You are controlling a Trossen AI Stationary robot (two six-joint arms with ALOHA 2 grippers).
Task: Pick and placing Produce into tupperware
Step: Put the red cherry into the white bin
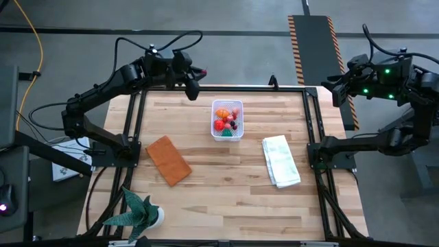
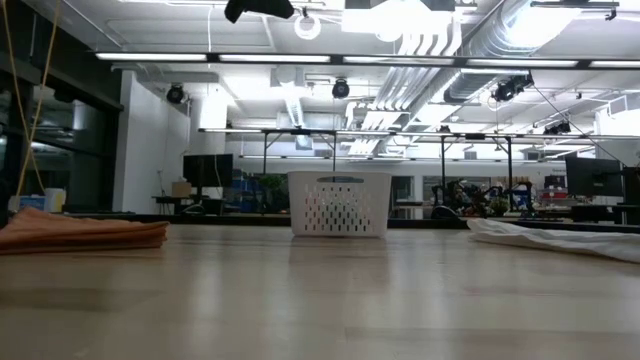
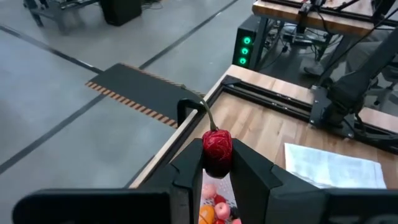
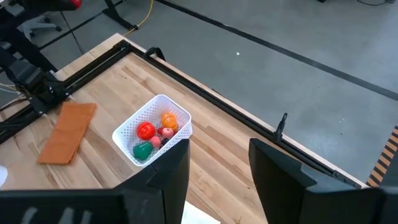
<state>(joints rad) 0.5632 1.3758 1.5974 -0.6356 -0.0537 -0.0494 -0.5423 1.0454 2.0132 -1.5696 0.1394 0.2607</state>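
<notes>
Left wrist view: wrinkled dark-red produce piece (image 3: 217, 148), curved stem, between fingers (image 3: 186, 171).

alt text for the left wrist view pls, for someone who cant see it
The left hand holds a dark red berry-like piece with a thin stem between its two fingers, above the white tub that already has red and orange produce in it. Beyond lie the wooden table, a folded white cloth and grey floor.

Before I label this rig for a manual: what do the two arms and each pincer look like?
Both arms are dark with black cables looped above. The left pincer and right pincer each have two flat, angular black fingers. Green lights glow on the right arm.
</notes>
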